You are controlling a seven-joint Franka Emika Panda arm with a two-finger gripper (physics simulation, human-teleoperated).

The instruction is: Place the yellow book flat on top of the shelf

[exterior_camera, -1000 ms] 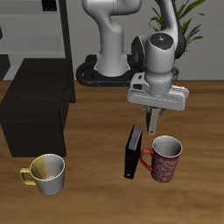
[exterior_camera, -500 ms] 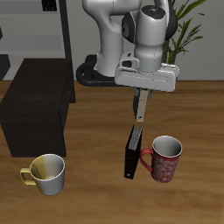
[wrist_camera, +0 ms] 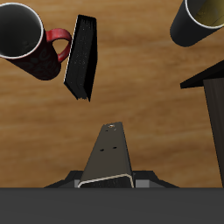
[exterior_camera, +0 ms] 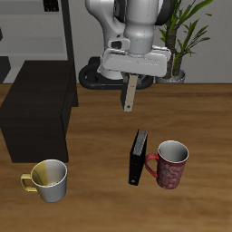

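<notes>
1. Gripper [exterior_camera: 130, 83] hangs above the table, fingers clamped on the yellow book [exterior_camera: 130, 92], which hangs upright.
2. Shelf [exterior_camera: 36, 109] stands apart from it.
3. Black book [exterior_camera: 137, 157] stands beside the red mug [exterior_camera: 169, 164].

Two mugs are standing on the table: one red-patterned mug [exterior_camera: 169, 163], one yellow mug [exterior_camera: 49, 180]. Two books are showing: one yellow book [exterior_camera: 130, 92], one black book [exterior_camera: 137, 157]. One shelf [exterior_camera: 36, 109] is sitting alongside.
</notes>
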